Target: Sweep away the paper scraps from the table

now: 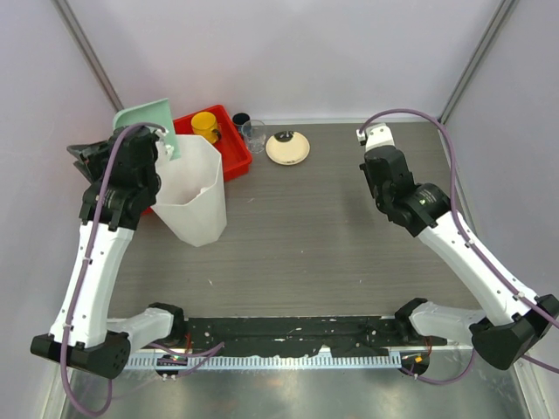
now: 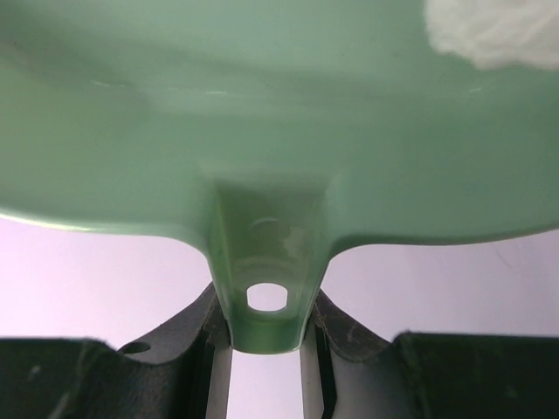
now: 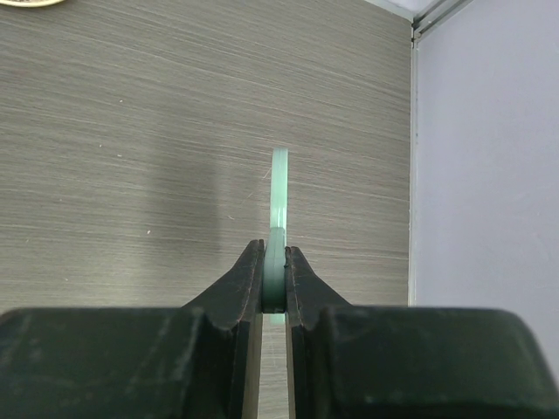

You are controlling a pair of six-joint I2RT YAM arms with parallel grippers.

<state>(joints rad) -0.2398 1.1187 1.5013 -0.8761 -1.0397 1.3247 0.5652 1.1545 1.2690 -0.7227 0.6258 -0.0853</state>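
Left claw (image 2: 266, 325) grips the green dustpan (image 2: 262, 131), paper scrap (image 2: 498, 30) inside, by the white bin (image 1: 196, 188); right claw (image 3: 274, 266) pinches a thin green strip (image 3: 279, 188).

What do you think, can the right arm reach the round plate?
Probably yes: bare table lies between the plate and the right claw. But that claw is shut on a thin green tool, so it could nudge, not grab.
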